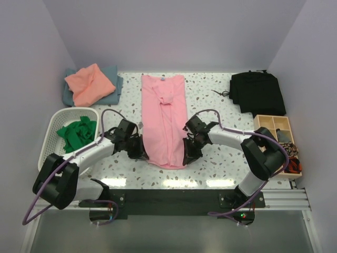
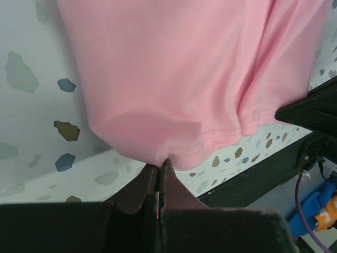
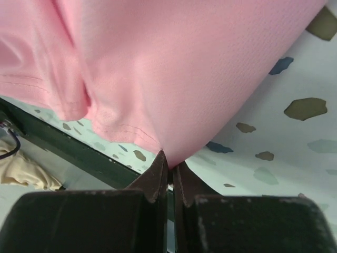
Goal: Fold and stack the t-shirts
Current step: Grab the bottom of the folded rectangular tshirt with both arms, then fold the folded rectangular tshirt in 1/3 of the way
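While the pink t-shirt (image 1: 164, 118) lies flat, left tool (image 2: 159, 164) clenches its hem; right tool (image 3: 169, 161) likewise.

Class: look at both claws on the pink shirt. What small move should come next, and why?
Probably lift both claws together a little. The left claw and right claw are shut on the near hem of the pink shirt, which lies as a long narrow strip, ready to be folded in half.

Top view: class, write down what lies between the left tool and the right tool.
The near hem of the pink t-shirt spans it, with the left tool and right tool each pinching a corner; the top view shows this.
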{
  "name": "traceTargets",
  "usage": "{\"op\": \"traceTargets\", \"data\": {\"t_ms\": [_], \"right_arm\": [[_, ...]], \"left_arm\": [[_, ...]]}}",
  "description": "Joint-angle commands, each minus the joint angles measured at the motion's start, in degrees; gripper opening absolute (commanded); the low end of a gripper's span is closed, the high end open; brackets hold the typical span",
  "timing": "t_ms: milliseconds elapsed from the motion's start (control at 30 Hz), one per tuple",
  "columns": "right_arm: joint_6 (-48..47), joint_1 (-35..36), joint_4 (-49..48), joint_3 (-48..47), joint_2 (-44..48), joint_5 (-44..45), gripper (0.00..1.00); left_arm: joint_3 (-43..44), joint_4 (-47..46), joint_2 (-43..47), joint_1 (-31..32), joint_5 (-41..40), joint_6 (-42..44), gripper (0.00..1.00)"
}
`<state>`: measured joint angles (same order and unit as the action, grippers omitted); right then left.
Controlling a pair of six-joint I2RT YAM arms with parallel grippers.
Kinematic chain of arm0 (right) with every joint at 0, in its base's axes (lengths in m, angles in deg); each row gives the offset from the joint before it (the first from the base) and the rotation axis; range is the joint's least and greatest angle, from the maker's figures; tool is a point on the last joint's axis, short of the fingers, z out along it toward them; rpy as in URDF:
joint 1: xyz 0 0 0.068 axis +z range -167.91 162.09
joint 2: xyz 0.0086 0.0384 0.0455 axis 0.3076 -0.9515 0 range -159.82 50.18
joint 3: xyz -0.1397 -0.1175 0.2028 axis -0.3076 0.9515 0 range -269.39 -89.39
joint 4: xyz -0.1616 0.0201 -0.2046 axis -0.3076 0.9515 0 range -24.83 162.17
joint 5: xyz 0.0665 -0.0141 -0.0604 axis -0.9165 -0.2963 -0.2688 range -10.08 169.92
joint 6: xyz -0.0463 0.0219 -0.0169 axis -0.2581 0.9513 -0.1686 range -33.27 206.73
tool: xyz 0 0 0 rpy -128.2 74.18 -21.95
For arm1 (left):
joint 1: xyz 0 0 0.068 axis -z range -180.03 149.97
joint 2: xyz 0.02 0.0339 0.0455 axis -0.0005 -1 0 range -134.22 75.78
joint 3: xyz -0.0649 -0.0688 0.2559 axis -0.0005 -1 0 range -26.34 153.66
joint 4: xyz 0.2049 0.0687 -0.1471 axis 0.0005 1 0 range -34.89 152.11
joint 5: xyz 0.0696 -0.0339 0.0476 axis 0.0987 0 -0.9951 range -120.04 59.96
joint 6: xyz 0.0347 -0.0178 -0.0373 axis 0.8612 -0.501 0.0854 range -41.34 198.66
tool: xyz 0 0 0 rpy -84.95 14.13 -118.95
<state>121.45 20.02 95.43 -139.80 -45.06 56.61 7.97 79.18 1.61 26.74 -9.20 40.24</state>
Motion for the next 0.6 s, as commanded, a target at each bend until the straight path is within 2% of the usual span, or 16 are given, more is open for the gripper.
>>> {"op": "traceTargets", "data": {"t_ms": [0,200,367,567], "right_arm": [[-3.0,0.3,5.5,-7.3,3.7,1.9,0.00],[-5.4,0.2,13.0,-18.3,3.0,3.5,0.00],[-7.6,0.2,17.9,-28.1,-1.3,7.1,0.00],[-8.8,-1.8,20.2,-34.3,-5.6,9.2,0.00]], "left_arm": [[7.4,4.0,0.0,0.3,0.7,2.1,0.00],[15.2,9.8,-0.5,0.3,0.2,3.2,0.00],[20.1,13.0,-2.1,0.2,-1.9,3.9,0.00],[28.2,16.5,-6.1,-0.1,-6.1,5.6,0.00]]}}
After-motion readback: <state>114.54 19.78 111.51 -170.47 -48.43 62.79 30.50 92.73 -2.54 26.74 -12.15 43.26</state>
